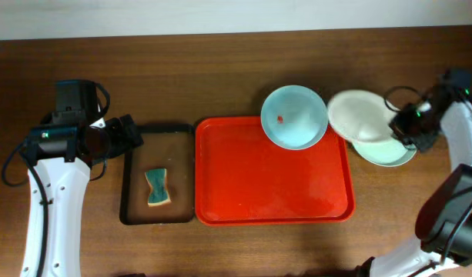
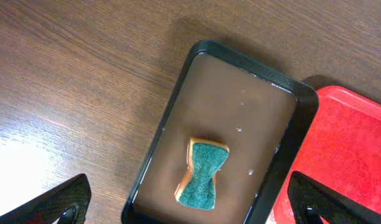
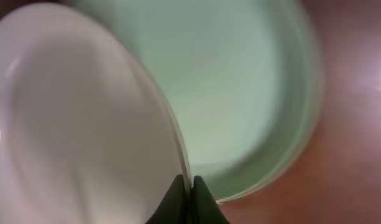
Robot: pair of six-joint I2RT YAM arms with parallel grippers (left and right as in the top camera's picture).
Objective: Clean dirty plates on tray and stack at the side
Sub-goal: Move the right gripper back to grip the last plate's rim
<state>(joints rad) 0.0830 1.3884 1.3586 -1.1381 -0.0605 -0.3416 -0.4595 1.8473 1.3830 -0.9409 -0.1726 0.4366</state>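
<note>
Hanging over the brown wooden table (image 1: 236, 69) at the far left, the left gripper (image 1: 126, 132) has its fingers (image 2: 63, 202) spread wide with nothing between them, near the small black rectangular plastic tray (image 1: 132, 208). In that tray lies 1 green-and-yellow bow-shaped sponge (image 1: 157, 188). Just beside it sits the large bright red rectangular plastic tray (image 1: 243, 185). 1 round pale blue-mint plate (image 1: 297, 123) with a small red smear (image 1: 279, 119) rests on its back right corner, overhanging the rim. Right of the tray, the right gripper (image 1: 396, 123) pinches the rim of a white round plate (image 1: 357, 111), tilted, fingers pressed tight on it, over a 3rd pale mint plate (image 1: 386, 156) lying flat on the table.
</note>
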